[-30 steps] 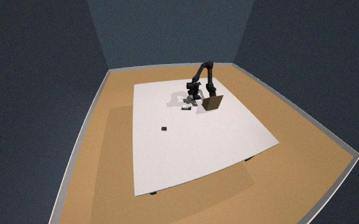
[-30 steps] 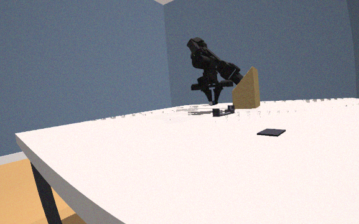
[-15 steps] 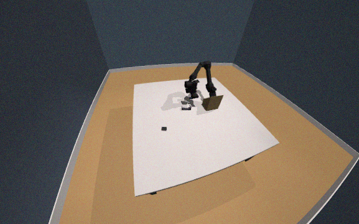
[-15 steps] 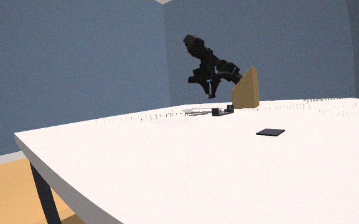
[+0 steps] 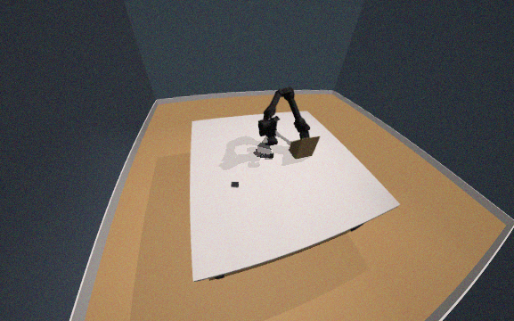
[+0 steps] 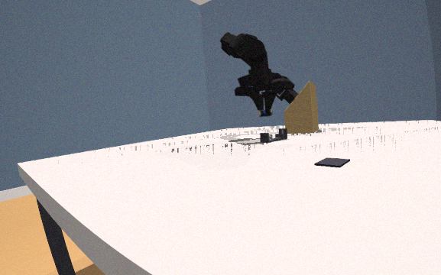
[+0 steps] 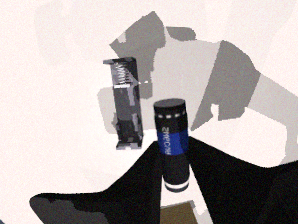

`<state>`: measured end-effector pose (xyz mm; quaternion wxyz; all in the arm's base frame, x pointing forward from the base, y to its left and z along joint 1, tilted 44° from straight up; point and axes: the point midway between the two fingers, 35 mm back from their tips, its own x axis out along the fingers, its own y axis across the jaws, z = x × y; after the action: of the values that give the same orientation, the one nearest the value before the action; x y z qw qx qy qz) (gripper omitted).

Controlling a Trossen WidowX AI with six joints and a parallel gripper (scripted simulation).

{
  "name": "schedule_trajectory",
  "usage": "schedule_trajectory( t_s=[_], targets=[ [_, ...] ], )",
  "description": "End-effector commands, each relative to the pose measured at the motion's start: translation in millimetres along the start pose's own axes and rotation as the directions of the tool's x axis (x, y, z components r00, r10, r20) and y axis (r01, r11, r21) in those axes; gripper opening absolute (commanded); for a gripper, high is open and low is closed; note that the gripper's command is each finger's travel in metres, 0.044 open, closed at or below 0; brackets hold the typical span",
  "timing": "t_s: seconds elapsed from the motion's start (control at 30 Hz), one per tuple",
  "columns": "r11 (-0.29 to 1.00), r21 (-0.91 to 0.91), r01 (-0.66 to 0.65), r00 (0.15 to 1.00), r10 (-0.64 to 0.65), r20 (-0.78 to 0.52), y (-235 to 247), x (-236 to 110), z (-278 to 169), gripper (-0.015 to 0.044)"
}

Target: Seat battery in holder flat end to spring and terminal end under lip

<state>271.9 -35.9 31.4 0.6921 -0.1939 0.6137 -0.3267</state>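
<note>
The gripper [image 6: 264, 113] is closed on the battery [image 7: 173, 144], a black cylinder with a blue band, and holds it in the air above the white tabletop [image 6: 212, 198], clear of the surface. In the wrist view the battery projects forward from between the dark fingers, one end cap facing away from the arm. The holder [image 7: 127, 102], a dark narrow tray, lies on the tabletop just beside the battery's line and unoccupied; the battery is not touching it. In the exterior view the holder [image 6: 273, 136] sits below the gripper, near the far edge of the tabletop, close to the tan wedge-shaped block [image 6: 302, 111] at the arm's foot. A small flat dark square [image 6: 332, 162] lies well apart from the holder, nearer the tabletop's middle. The holder's spring and lip are visible at opposite ends in the wrist view.
</note>
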Motion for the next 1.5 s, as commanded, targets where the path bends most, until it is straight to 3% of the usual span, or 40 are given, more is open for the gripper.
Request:
schedule_trajectory(
  t_s=[0.0, 0.3, 0.7, 1.47],
  targets=[
    [0.999, 0.042, -0.004, 1.0, 0.004, -0.003, 25, -2, 11, 0.0061],
    [0.997, 0.073, -0.001, 1.0, 0.001, -0.005, 45, -2, 18, 0.0061],
    [0.997, 0.073, 0.005, 0.968, 0.014, -0.25, 43, 36, 11, 0.0061],
    [0.997, 0.071, 0.01, 0.927, 0.018, -0.375, 43, 45, 16, 0.0061]
  ],
)
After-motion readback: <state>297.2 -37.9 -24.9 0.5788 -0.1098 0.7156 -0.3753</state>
